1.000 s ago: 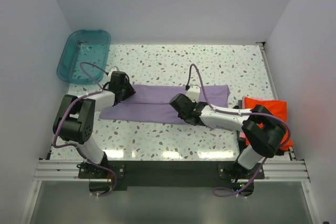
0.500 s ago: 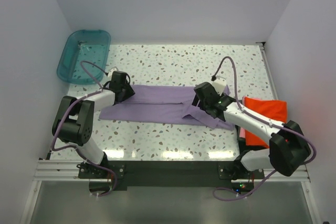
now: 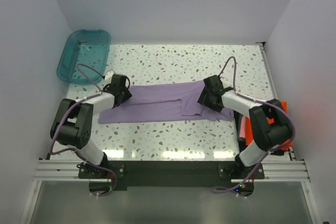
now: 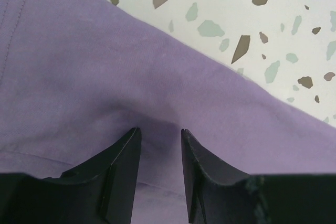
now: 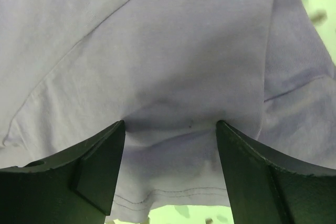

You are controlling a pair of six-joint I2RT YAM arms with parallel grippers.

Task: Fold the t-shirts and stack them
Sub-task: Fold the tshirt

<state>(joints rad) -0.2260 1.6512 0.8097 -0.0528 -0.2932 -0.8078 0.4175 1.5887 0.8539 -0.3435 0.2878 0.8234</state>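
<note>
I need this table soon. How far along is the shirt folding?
Done: the orange t-shirt lies at the right, mostly hidden by the right arm, apparently folded. In hand: the purple t-shirt is a long strip with its right end doubled over. The left pincer is part open over the cloth near its left end and the right pincer sits open on the doubled part. Left: finish folding, then stack.

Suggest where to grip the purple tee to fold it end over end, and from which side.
Probably its left short end, pinched from above at the hem. The purple t-shirt lies flat as a long strip, so only edges offer cloth to pinch, and the right end is doubled over. The left gripper is part open over the cloth near the left end; the right gripper sits open on the doubled part.
</note>
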